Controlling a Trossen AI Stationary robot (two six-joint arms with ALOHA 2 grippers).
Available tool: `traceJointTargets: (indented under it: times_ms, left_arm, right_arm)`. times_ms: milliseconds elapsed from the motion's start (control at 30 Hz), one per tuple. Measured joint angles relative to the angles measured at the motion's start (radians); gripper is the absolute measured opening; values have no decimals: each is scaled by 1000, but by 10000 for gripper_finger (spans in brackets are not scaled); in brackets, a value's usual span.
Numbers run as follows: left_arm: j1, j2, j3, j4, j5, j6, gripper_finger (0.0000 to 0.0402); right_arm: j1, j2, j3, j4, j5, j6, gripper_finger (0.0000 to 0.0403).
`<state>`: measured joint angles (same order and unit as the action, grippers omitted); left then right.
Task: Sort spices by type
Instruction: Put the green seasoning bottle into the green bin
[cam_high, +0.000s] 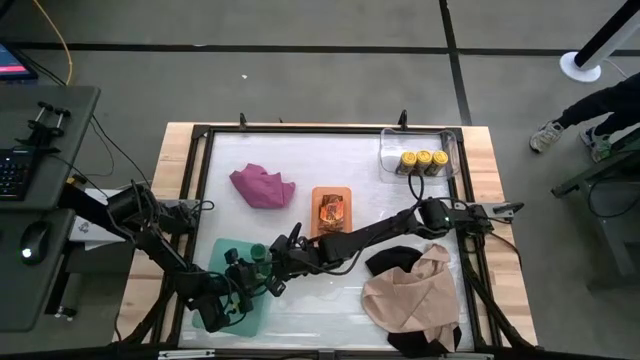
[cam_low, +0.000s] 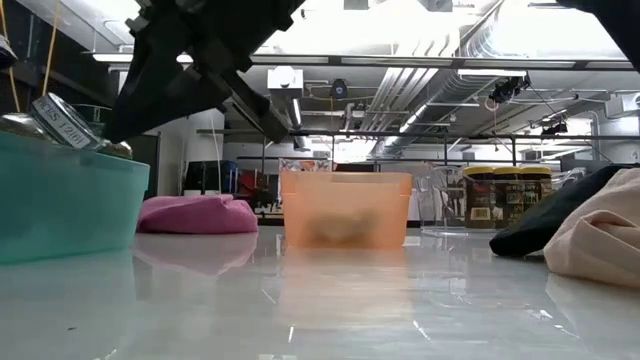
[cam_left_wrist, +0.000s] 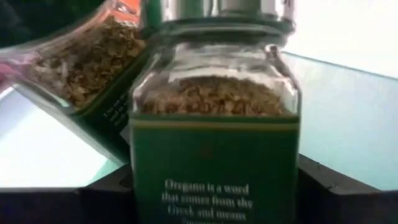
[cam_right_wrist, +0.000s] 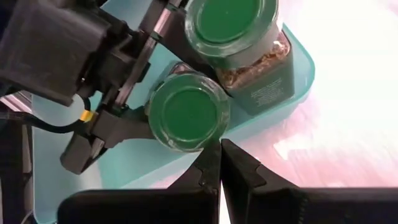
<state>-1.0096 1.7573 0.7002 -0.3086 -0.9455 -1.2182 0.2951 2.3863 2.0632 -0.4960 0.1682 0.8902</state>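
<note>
Two green-lidded jars sit in the teal tray at the table's front left, seen from above; one stands upright, the other leans against the tray's far wall. The left gripper has its fingers either side of the upright jar, not yet closed on its glass body w/ the label facing its wrist camera. The right gripper hovers just beside the same tray, fingers pressed together and empty. Three yellow-lidded jars stand in a clear bin at the back right; an orange packet lies in an orange tray mid-table. A magenta cloth, tan cloth and black cloth also lie on the table. Handling, as a guess: the jars are rigid glass, smooth, fairly light w/ dried herbs inside, breakable if knocked or dropped; best gripped across the flat-sided body below the lid, not by the lid. Packets look thin and flexible, so pinch at an edge.
</note>
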Motion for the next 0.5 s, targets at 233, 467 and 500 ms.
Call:
traceJointTargets:
  times_ms: [233, 467, 500]
  left_arm:
    - [21, 0, 0, 16, 2, 9, 239]
    - [24, 0, 0, 20, -6, 45, 225]
    - [24, 0, 0, 20, -6, 45, 221]
  right_arm:
    - [0, 0, 0, 10, -6, -8, 0]
    - [0, 0, 0, 12, -5, -8, 0]
    - [0, 0, 0, 12, -5, -8, 0]
